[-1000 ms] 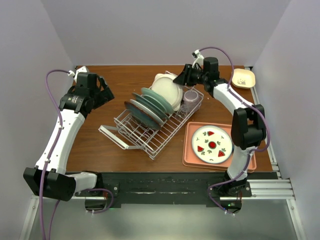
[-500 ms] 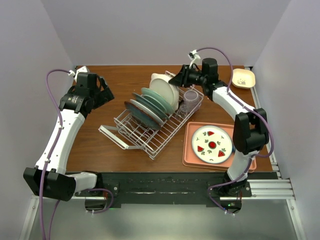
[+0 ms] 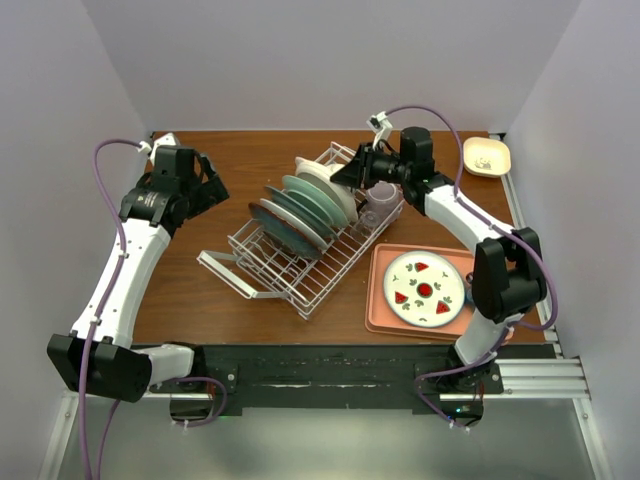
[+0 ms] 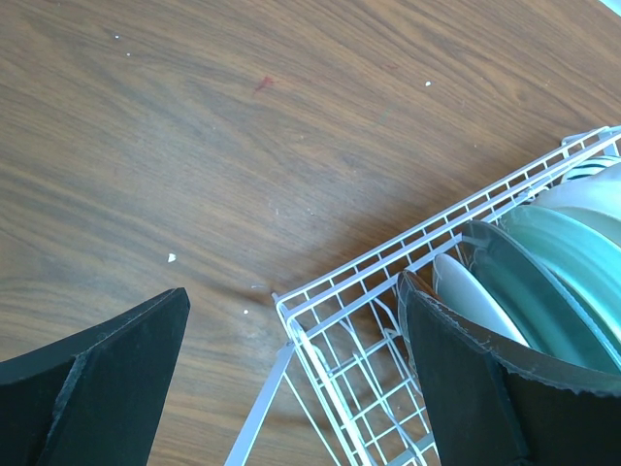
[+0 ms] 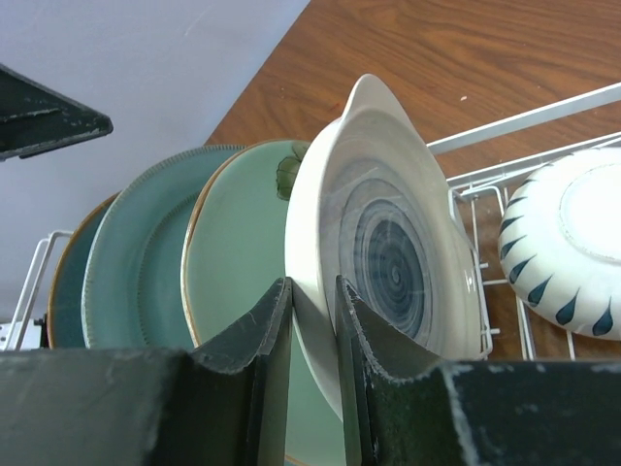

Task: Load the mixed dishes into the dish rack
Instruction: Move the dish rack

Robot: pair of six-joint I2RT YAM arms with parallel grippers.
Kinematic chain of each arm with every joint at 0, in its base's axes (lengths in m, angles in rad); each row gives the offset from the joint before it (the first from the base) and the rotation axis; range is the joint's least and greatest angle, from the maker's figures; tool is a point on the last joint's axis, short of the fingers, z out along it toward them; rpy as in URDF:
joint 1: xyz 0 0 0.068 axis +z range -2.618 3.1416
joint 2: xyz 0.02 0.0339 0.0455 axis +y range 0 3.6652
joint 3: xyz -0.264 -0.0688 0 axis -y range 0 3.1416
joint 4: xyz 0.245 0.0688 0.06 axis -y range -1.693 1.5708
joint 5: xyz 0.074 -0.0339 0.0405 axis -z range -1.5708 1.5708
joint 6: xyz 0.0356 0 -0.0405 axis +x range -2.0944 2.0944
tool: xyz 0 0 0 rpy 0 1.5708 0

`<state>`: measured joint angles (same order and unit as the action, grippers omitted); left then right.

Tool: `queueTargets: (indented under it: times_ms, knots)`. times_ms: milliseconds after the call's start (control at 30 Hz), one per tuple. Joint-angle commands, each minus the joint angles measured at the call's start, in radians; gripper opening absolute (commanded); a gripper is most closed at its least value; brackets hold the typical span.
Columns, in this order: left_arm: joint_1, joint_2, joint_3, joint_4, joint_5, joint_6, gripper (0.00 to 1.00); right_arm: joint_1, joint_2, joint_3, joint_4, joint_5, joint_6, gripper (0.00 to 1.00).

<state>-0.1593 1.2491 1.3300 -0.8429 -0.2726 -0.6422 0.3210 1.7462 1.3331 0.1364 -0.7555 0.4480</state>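
The white wire dish rack point(image 3: 300, 270) stands mid-table with several green and teal plates point(image 3: 295, 212) upright in its slots. My right gripper point(image 3: 347, 174) is shut on the rim of the cream plate with the blue-ringed centre point(image 3: 325, 183), which stands on edge in the rack against a pale green plate point(image 5: 238, 252). In the right wrist view both fingers point(image 5: 312, 287) pinch the cream plate point(image 5: 388, 243). A translucent purple cup point(image 3: 380, 194) and a white bowl point(image 5: 572, 238) sit at the rack's far end. My left gripper point(image 3: 212, 186) is open and empty, above the rack's corner point(image 4: 291, 311).
A salmon-pink tray point(image 3: 384, 312) at the front right holds a patterned plate with red motifs point(image 3: 425, 288). A small cream dish point(image 3: 487, 157) sits at the back right corner. The walls close in on both sides.
My right gripper has moved left and up with the cream plate, tipping it from nearly flat to upright in the rack beside the green plates. The left arm has not moved.
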Motion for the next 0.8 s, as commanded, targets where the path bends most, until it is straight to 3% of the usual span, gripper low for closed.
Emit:
queueTargets:
  times_ms: [0,167,233,333,767]
  knots:
    - [0.004,-0.008,-0.002,0.038,0.007,0.024,1.00,-0.002,-0.057,-0.037,0.026,-0.010,-0.002,0.00]
    - [0.006,-0.008,-0.006,0.041,0.007,0.030,1.00,0.009,-0.056,-0.049,0.034,-0.028,0.014,0.02]
    - [0.006,-0.007,-0.006,0.039,0.007,0.030,1.00,0.010,-0.057,-0.043,0.035,-0.030,0.023,0.19]
    - [0.006,-0.008,-0.006,0.041,0.006,0.029,1.00,0.009,-0.066,-0.034,0.038,-0.031,0.035,0.34]
    - [0.007,-0.007,-0.002,0.041,-0.002,0.039,1.00,0.013,-0.105,-0.031,0.075,-0.047,0.118,0.66]
